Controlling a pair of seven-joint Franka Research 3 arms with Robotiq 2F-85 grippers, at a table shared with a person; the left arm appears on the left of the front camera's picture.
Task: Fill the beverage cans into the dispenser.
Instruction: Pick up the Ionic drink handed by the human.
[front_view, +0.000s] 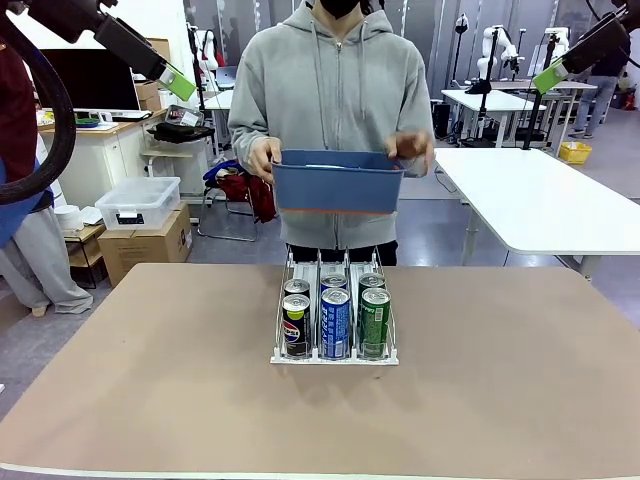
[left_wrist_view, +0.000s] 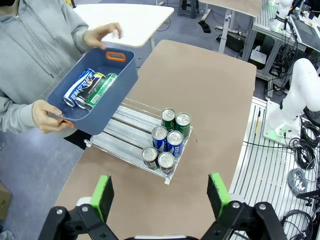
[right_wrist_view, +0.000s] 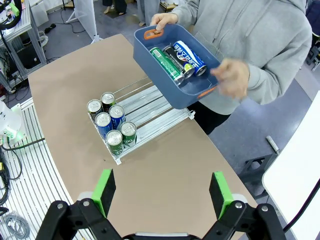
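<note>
The dispenser (front_view: 335, 358) is a white wire rack at the table's middle. Its three lanes hold two black Pepsi cans (front_view: 296, 325), two blue cans (front_view: 335, 320) and two green cans (front_view: 374, 320), all upright at the front. From above, the cans (left_wrist_view: 167, 142) (right_wrist_view: 112, 122) crowd the front lip, and the rear of the lanes (left_wrist_view: 125, 132) (right_wrist_view: 150, 107) is bare. A person holds a blue bin (front_view: 338, 188) over the far edge, with three more cans (left_wrist_view: 87, 90) (right_wrist_view: 177, 60) lying inside. My left gripper (front_view: 180, 85) (left_wrist_view: 160, 197) and right gripper (front_view: 550, 77) (right_wrist_view: 162, 192) hang high, open and empty.
The person stands at the far side of the table, one hand on one of the bin's (left_wrist_view: 110, 110) (right_wrist_view: 147, 60) ends. Bare brown tabletop (front_view: 150, 380) surrounds the rack on every side but the far one. A white table (front_view: 540, 200) stands behind at the right.
</note>
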